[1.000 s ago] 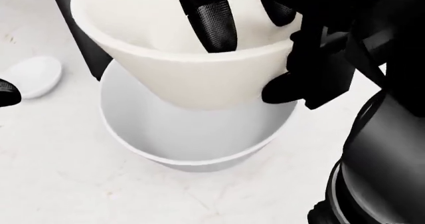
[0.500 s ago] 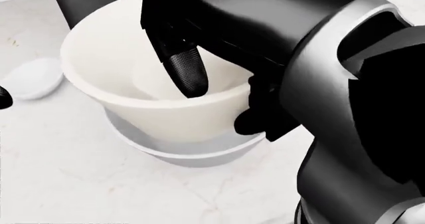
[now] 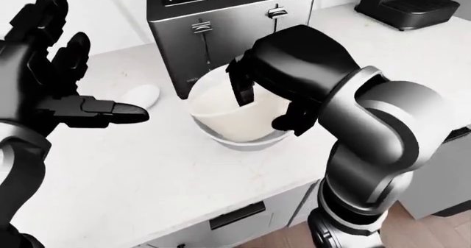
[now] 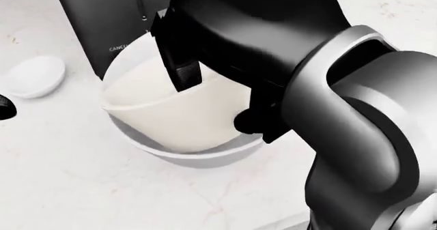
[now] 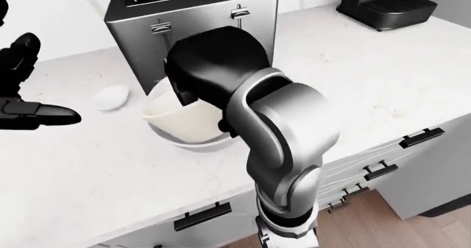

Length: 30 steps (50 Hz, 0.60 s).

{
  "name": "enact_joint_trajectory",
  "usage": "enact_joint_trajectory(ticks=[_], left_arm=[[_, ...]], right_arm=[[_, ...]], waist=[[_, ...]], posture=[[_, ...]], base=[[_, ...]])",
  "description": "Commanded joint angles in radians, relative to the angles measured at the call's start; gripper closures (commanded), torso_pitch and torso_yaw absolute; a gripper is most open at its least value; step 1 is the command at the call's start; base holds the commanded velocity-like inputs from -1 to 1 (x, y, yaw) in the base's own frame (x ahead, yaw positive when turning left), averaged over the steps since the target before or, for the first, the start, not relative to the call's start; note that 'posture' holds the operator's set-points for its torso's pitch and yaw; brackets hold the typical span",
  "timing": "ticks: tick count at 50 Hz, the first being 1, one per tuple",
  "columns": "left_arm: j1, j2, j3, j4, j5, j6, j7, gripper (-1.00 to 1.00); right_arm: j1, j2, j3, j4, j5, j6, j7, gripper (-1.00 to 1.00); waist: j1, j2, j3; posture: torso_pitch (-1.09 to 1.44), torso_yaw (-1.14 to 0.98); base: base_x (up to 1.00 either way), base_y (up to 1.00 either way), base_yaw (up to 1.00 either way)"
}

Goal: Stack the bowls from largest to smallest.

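The right hand (image 3: 269, 102) grips the cream bowl (image 4: 170, 112) by its rim — one finger inside, thumb outside — tilted and nested in the larger white bowl (image 4: 205, 156) just below the toaster (image 3: 228, 21). The small bowl (image 4: 34, 76) sits left of the toaster. The left hand (image 3: 55, 88) hovers open, farther left.

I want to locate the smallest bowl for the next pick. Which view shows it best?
The head view: the small bowl lies unobstructed on the counter at the left edge. The left-eye view shows it smaller, partly behind the left robot hand; the right-eye view shows it whole but tiny.
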Motion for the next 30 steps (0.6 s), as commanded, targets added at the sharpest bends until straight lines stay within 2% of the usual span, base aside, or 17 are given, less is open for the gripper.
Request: enact_joint_trajectory(ticks=[1, 9, 13, 17, 21, 26, 30], left_arm=[[-0.02, 0.015, 0.019, -0.013, 0.012, -0.029, 0.001, -1.0], [-0.014, 0.006, 0.022, -0.017, 0.028, -0.03, -0.013, -1.0], [-0.019, 0.002, 0.019, -0.022, 0.03, -0.022, -0.012, -1.0], [-0.021, -0.001, 0.013, -0.024, 0.035, -0.022, -0.012, -1.0], [-0.02, -0.005, 0.008, -0.022, 0.046, -0.025, -0.016, -1.0], [-0.023, -0.013, -0.002, -0.025, 0.062, -0.024, -0.023, -1.0], [-0.031, -0.018, -0.005, -0.024, 0.074, -0.018, -0.03, -1.0]], right_arm=[[-0.023, 0.004, -0.003, -0.025, -0.002, -0.012, -0.054, 0.51], [0.012, -0.004, -0.008, -0.072, 0.019, -0.048, -0.069, 0.47], [0.023, -0.01, -0.012, -0.092, 0.028, -0.055, -0.067, 0.22], [0.037, -0.007, -0.007, -0.123, 0.025, -0.052, -0.052, 0.11], [0.051, -0.016, -0.017, -0.134, 0.039, -0.055, -0.055, -0.08], [0.031, -0.019, -0.02, -0.164, 0.042, -0.037, -0.021, -0.14], [-0.009, -0.043, -0.044, -0.189, 0.065, -0.007, 0.021, -0.1]], waist=[[0.0, 0.004, -0.026], [0.001, 0.002, -0.027], [0.001, 0.0, -0.027], [0.001, -0.002, -0.027], [0.001, -0.002, -0.026], [0.0, -0.003, -0.027], [0.0, -0.004, -0.024]], posture=[[0.0, 0.0], [0.0, 0.0], [0.0, 0.0], [0.0, 0.0], [0.0, 0.0], [0.0, 0.0], [0.0, 0.0]], base=[[0.0, 0.0, 0.0], [0.0, 0.0, 0.0], [0.0, 0.0, 0.0], [0.0, 0.0, 0.0], [0.0, 0.0, 0.0], [0.0, 0.0, 0.0], [0.0, 0.0, 0.0]])
